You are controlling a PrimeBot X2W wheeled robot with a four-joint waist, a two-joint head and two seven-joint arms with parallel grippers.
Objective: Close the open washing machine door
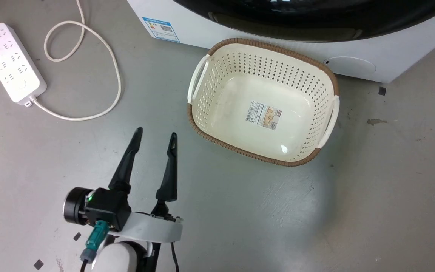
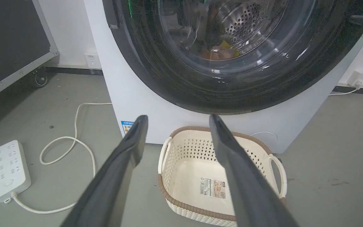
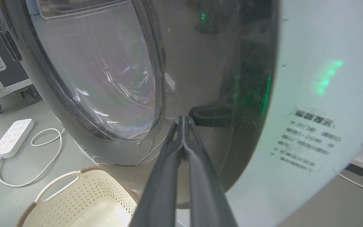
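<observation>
The right hand (image 3: 184, 119), fingers pinched together on nothing, is touching its tips to the glossy door (image 3: 99, 78), which is lying almost flush against the washing machine (image 3: 310, 94). Pushing here, they could be skidding off, leaving it unlatched. The left hand (image 1: 156, 132) is hanging spread apart.

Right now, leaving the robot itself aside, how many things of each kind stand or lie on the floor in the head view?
Washing machine: 1
Basket: 1
Power strip: 1
Total: 3
</observation>
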